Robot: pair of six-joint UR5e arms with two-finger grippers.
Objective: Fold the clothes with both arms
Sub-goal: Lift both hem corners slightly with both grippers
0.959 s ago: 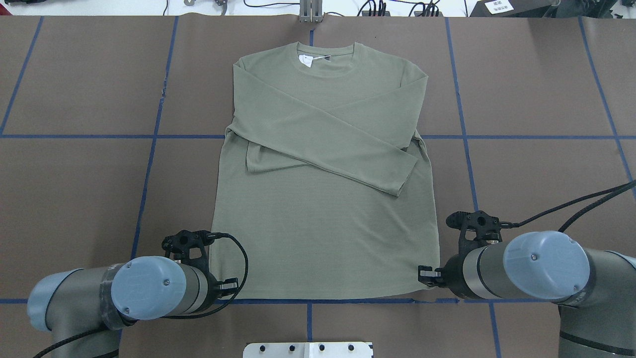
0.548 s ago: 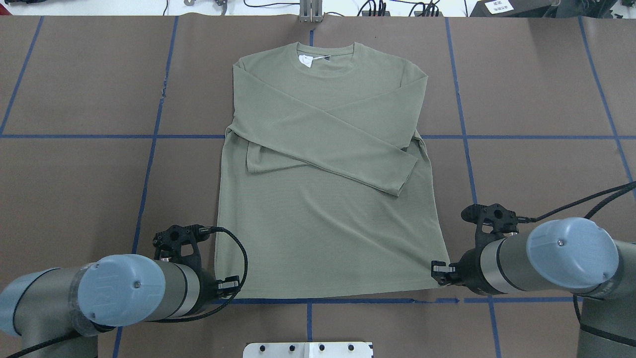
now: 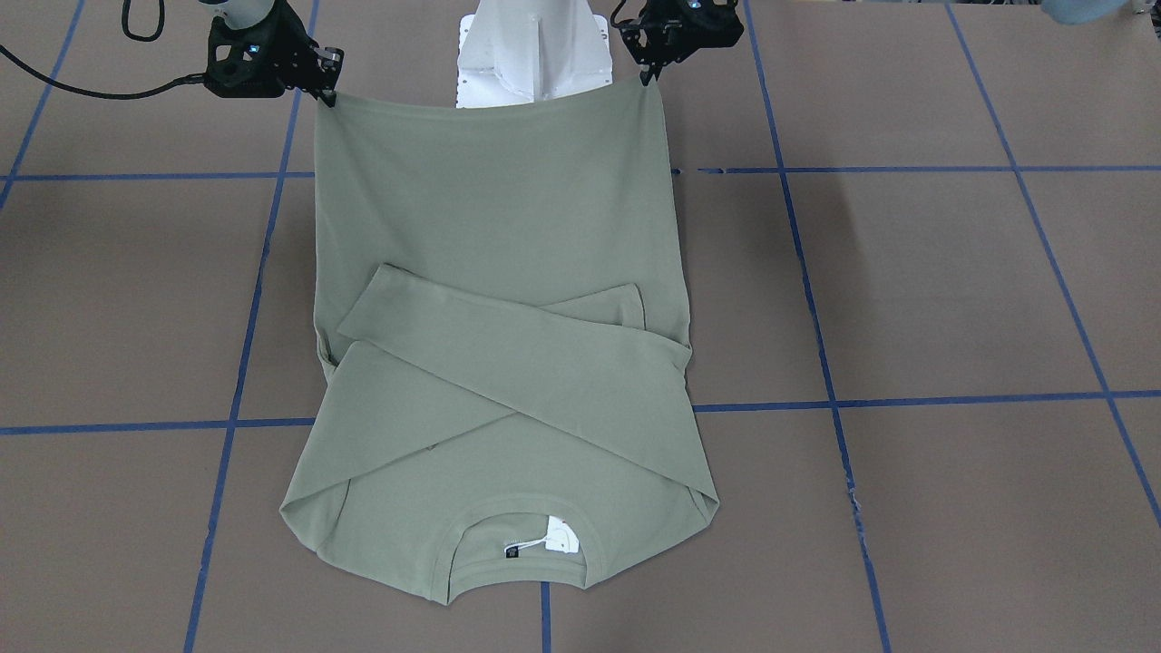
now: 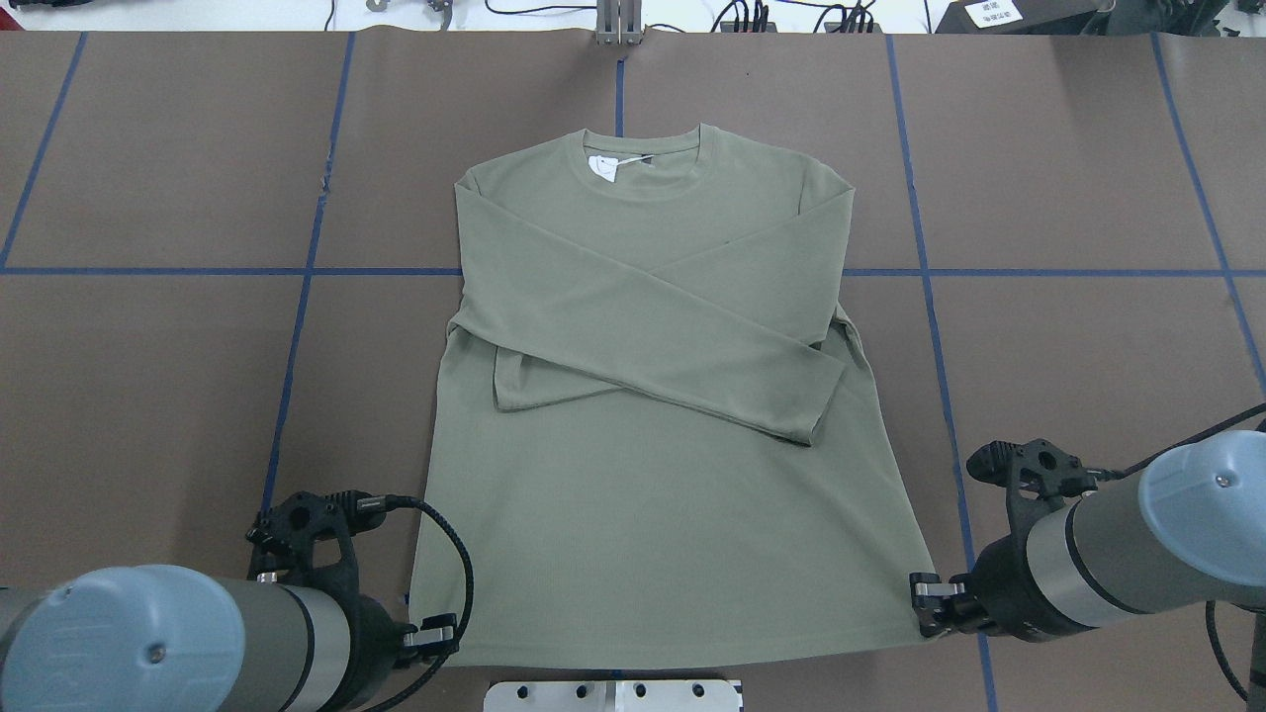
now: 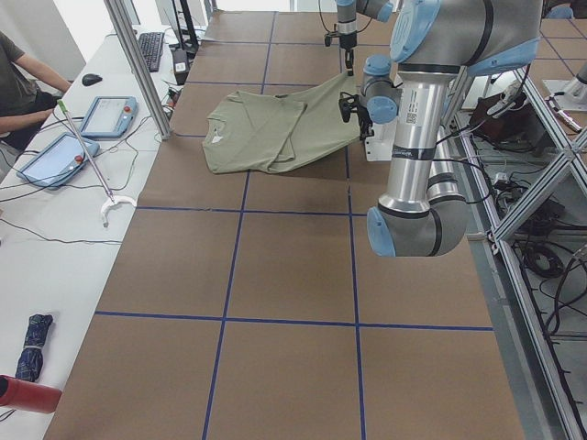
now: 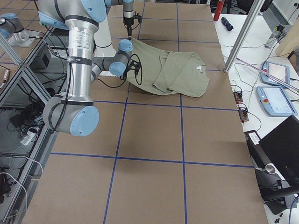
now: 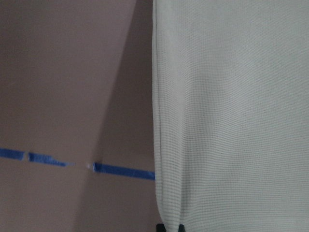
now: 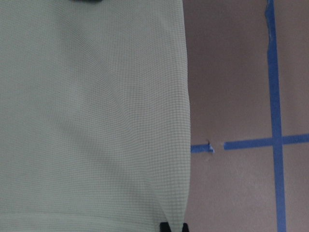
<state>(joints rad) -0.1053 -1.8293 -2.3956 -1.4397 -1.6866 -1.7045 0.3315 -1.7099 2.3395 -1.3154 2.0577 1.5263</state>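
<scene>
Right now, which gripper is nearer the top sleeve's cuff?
Right. The right gripper pinches the hem corner nearest the cuff; the left gripper holds the opposite corner.

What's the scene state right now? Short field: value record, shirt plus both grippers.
garment: green long-sleeved shirt, front up, collar at the end far from the robot
sleeves: both sleeves folded in, crossed over the chest
hem: hem raised, stretched between the two grippers
left: left gripper shut on one hem corner
right: right gripper shut on the other hem corner
tag: white tag inside the collar
surface: table with brown cover and blue tape grid
</scene>
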